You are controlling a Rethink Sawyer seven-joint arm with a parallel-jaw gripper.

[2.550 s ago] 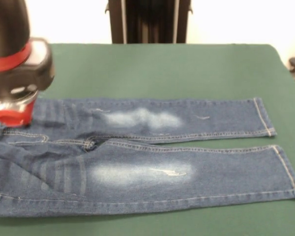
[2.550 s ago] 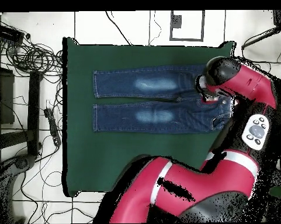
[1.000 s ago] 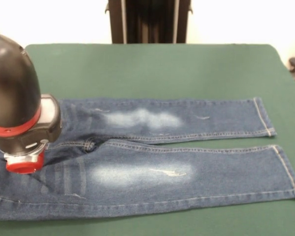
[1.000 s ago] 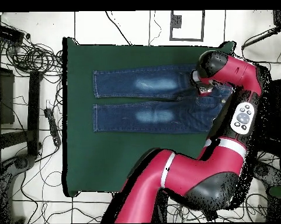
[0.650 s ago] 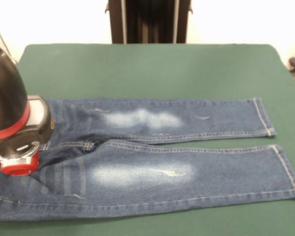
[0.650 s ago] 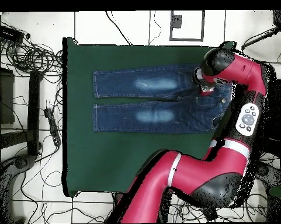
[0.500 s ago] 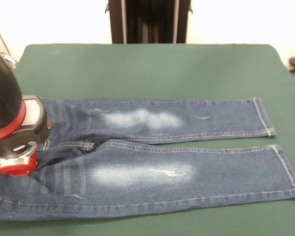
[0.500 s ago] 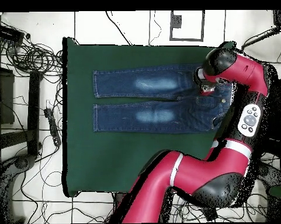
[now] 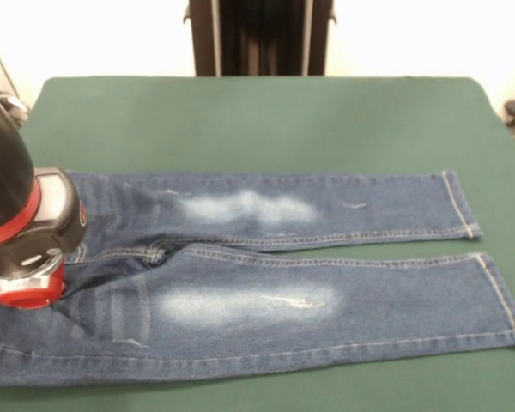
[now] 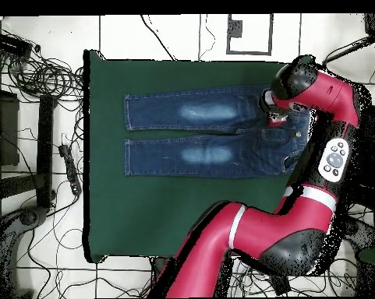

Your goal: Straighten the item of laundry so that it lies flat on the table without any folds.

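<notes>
The small blue jeans (image 9: 275,275) lie spread along the middle of the green table (image 9: 257,120), both legs straight, cuffs toward the right edge in the front view. The gripper (image 9: 21,292) sits low over the waistband at the left edge; whether it is apart or together cannot be told. The work looks near its end: likely only the slight creases by the crotch need smoothing.

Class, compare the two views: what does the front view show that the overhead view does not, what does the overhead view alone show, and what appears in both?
Front view only: the tan stitching and hemmed cuffs of the jeans up close, and the dark pedestal behind the table.

Overhead view only: the whole red arm, the table's full outline, and cables on the floor.

Both: the jeans spread out, legs side by side, and the hand over the waist end. Whether the hand is apart or together cannot be told in either.
</notes>
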